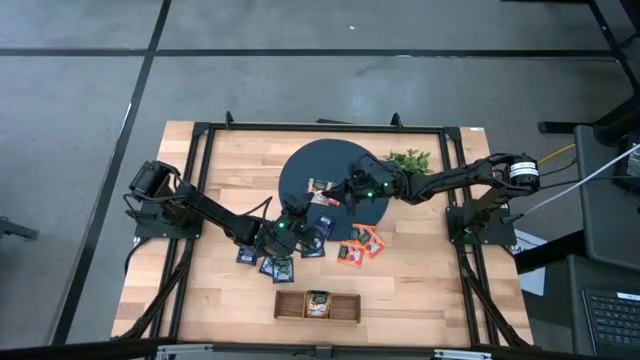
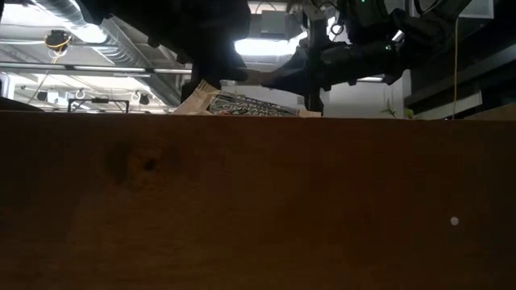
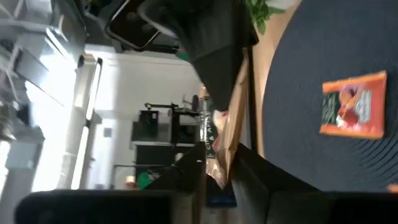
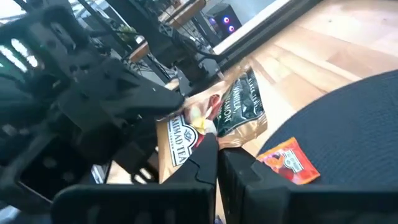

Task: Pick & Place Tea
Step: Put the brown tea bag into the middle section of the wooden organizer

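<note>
Two grippers stood tip to tip above the middle of the dark round mat (image 1: 300,172), with one beige sachet (image 4: 239,109) held in the air between them. The right gripper (image 4: 216,148) was clenched on that sachet, pinching its lower edge between both fingertips, as the right wrist view showed plainly. The left gripper (image 1: 303,213) sat just on the other side of the same sachet; in the left wrist view the packet ran edge-on between that arm's own dark parts, but whether it was clamped there or merely flanked could not be told.

Around them, an orange sachet (image 4: 289,160) lay flat on the mat just beside the held one. More orange sachets (image 1: 360,246) lay on the table (image 1: 430,290) off the mat's near rim, and dark navy sachets (image 1: 264,260) were scattered under the left arm. The wooden tray (image 1: 279,305) sat near the table's front edge, well apart from both grippers, with one sachet (image 1: 318,303) in its middle compartment. A leafy plant (image 1: 410,160) stood beyond the mat.

Judging by this, the step in hand was a handover of the beige sachet from arm to arm. The next move would call for the left gripper to close on the packet and the right to let go, then for the left arm to carry it to the tray without crumpling it.
</note>
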Motion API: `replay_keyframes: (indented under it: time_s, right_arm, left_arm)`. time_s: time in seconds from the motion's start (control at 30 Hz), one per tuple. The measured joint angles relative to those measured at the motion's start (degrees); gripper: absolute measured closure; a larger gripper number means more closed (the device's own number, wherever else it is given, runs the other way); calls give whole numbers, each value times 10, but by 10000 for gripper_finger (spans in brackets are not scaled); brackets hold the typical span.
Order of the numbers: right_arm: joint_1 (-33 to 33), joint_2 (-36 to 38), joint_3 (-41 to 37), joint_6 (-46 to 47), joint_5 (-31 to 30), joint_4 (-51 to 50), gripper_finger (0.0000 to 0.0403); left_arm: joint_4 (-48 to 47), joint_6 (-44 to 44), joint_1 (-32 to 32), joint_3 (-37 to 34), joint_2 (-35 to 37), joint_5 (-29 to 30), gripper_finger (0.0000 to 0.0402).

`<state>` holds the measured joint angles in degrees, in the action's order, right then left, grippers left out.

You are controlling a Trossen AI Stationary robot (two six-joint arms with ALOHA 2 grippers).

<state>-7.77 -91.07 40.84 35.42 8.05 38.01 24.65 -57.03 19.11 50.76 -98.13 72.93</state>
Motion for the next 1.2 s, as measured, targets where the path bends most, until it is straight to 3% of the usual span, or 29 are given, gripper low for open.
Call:
replay_keyframes:
  time_s: [0.23, 0.47, 0.73, 0.97, 1.2]
  right_arm:
    - [0, 0, 0, -42, 0, -42, 398]
    - [0, 0, 0, -91, -3, -84, 399]
    - [9, 0, 0, -161, -8, -123, 399]
    - [40, 0, 0, -247, 9, -129, 399]
    - [67, 0, 0, -305, -36, -122, 398]
  left_arm:
    - [-5, 167, -1, 0, 2, -46, 270]
    - [-82, 390, -17, 0, 40, -178, 236]
    - [-220, 631, -57, 0, 95, -312, 233]
    - [-230, 707, -105, 0, 124, -406, 233]
    - [-230, 774, -158, 0, 121, -611, 233]
